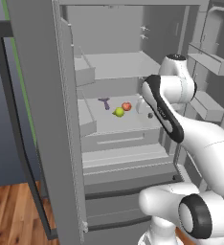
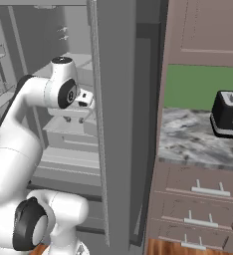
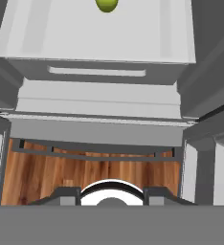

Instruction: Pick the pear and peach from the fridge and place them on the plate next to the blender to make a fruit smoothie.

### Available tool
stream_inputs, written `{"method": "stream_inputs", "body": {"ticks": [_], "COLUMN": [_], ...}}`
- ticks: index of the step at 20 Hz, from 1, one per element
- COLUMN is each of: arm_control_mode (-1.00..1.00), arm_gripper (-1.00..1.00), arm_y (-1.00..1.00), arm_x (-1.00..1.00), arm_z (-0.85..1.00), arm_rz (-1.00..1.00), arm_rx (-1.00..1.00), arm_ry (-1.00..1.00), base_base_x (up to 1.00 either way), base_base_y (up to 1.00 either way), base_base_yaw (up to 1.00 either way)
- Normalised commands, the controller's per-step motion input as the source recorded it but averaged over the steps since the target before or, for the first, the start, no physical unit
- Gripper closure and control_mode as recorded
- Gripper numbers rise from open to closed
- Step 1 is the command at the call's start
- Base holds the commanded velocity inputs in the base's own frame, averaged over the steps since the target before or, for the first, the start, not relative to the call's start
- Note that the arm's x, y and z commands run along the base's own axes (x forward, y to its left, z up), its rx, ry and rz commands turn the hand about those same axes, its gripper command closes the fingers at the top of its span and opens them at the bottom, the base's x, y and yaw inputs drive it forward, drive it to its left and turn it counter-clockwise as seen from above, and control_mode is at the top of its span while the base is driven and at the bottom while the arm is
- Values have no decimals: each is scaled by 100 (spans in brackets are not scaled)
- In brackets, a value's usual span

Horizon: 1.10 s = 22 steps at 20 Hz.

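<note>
fridge (image 1: 61, 119): tall, grey, both doors swung wide, pale shelves and door bins showing.
pear (image 1: 119, 112): yellow-green, lying on the middle shelf (image 1: 133, 122), just beside the peach and nearer the shelf's front; also seen at the top edge of the hand view (image 3: 106, 4).
peach (image 1: 127, 106): red-orange, same shelf, a little behind and to the right of the pear; whether the two touch cannot be told.
purple t-shaped object (image 1: 105, 103): same shelf, left of the fruit, apart from them.
arm (image 1: 181, 124): white, reaching into the fridge at middle-shelf height, to the right of the fruit.
pincer (image 2: 74, 118): at the shelf's right side, holding nothing visible; apart or together cannot be told.
toaster (image 2: 230, 113): black, on the marble surface (image 2: 188, 139) right of the fridge.
drawers (image 2: 198, 209): brown, under that surface.
</note>
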Motion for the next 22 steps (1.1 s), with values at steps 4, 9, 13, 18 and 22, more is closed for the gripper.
{"method": "stream_inputs", "body": {"ticks": [4, 9, 13, 18, 22], "arm_control_mode": [-100, -100, -100, -100, -100], "arm_gripper": [-100, -100, -100, -100, -100], "arm_y": [26, 35, 16, 5, 6], "arm_x": [0, 1, 27, 49, 61], "arm_z": [-28, -69, -27, -2, -9], "arm_rz": [0, -2, -6, -6, -4], "arm_rx": [0, 0, 0, 0, 0], "arm_ry": [-1, -10, -10, -9, -1], "base_base_x": [0, 0, 0, 0, 0], "base_base_y": [0, 0, 0, 0, 0], "base_base_yaw": [0, 0, 0, 0, 0]}}
